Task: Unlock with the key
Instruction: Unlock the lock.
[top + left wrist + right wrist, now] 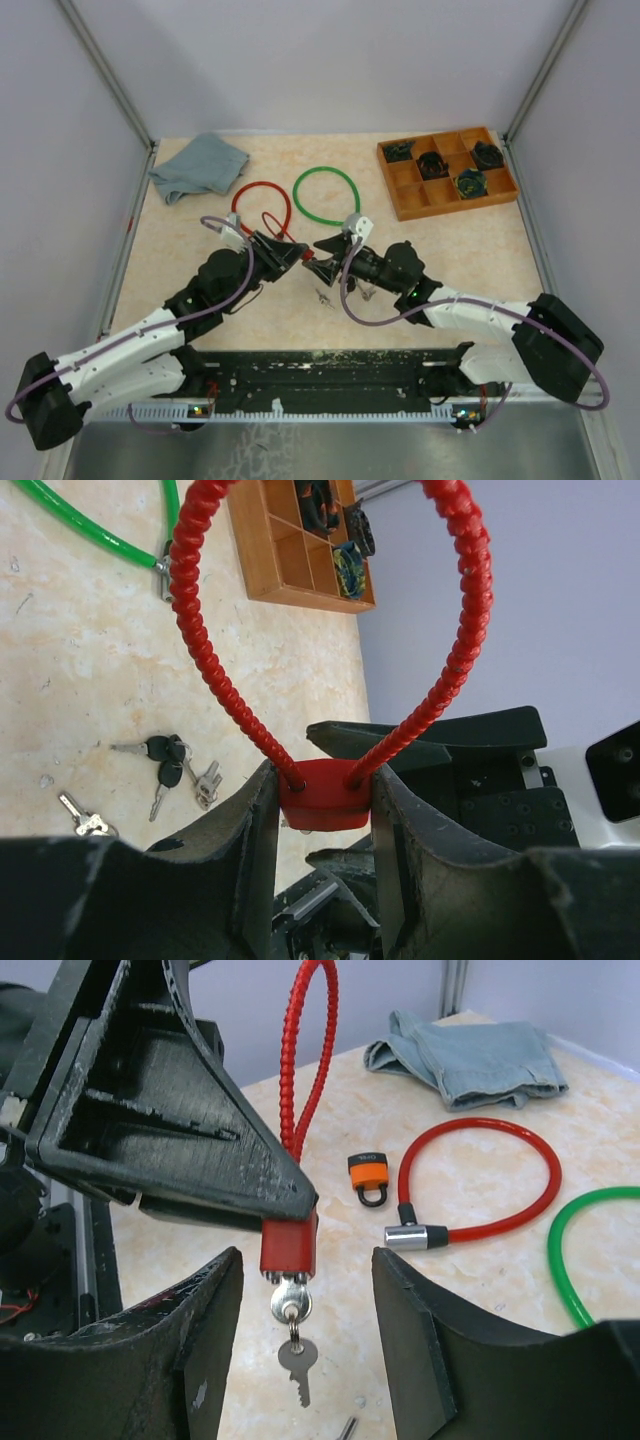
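Observation:
My left gripper is shut on the red body of a small lock, held above the table; its ribbed red cable shackle loops up away from the jaws. In the right wrist view the lock body hangs below the left gripper's fingers. A silver key sits in its underside, and a second key dangles from the ring. My right gripper is open, its fingers on either side of the inserted key and clear of it. In the top view the right gripper faces the left one.
A red cable lock and a green one lie behind the grippers. A small orange padlock is on the table. Loose key bunches lie below the grippers. A blue cloth is back left, a wooden compartment tray back right.

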Tool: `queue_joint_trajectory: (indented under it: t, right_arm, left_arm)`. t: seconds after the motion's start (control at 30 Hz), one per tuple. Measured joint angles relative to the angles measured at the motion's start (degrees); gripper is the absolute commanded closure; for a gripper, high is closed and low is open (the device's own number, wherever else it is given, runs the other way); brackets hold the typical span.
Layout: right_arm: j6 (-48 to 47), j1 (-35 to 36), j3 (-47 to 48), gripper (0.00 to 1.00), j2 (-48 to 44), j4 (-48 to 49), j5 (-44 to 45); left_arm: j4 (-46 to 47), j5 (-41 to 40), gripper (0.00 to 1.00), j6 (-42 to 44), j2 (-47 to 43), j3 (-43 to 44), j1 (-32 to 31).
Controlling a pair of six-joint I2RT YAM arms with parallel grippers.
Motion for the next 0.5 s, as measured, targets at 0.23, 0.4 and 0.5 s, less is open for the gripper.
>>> queue_joint_trajectory:
  t: [0.23, 0.4, 0.5]
  right_arm:
    - [0.13, 0.0, 1.44, 0.65, 1.88, 1.95, 0.42]
    - [0.2, 0.52, 1.46, 0.95, 2.54, 2.64, 0.48]
    - [-0.11, 0.57, 1.46, 1.0, 2.56, 2.62, 0.9]
  left_arm:
    - [0.13, 0.85, 1.0, -0.26, 0.39, 0.02, 0.0]
    - [0.02, 0.66, 0.97, -0.22, 0.55, 0.07, 0.09]
    - [-0.33, 0.26, 0.72, -0.28, 0.46, 0.13, 0.09]
